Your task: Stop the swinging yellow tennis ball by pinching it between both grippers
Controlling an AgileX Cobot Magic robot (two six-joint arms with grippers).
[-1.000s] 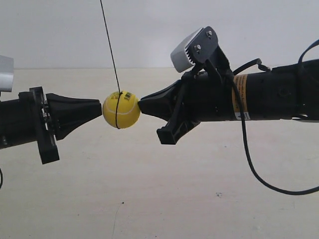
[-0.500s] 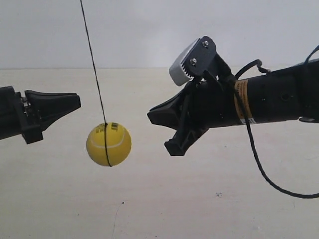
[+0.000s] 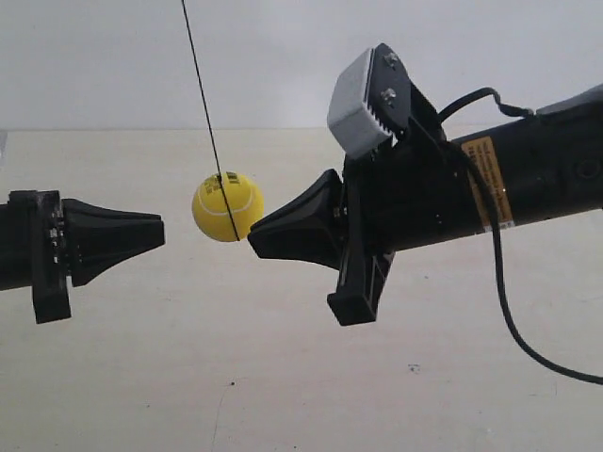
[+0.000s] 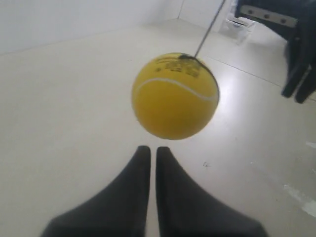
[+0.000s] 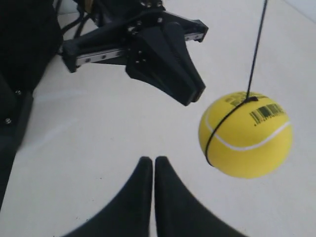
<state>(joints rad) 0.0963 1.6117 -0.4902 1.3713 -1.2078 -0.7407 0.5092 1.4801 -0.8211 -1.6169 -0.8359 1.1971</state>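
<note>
The yellow tennis ball hangs on its thin dark string between two black cone tips. The tip of the arm at the exterior view's left sits a short gap away from the ball and slightly lower. The tip of the arm at the exterior view's right overlaps the ball's lower edge; I cannot tell if it touches. In the left wrist view, my left gripper is shut and empty, with the ball just beyond it. My right gripper is shut and empty, with the ball off to one side.
A pale tabletop lies below and a white wall behind. A black cable loops under the arm at the exterior view's right. The opposite gripper faces my right one. A pale frame stands far off.
One second ago the ball was pinched between both tips. The tips then parted and the ball swung down and left. Now it has swung back up beside the exterior right tip.
</note>
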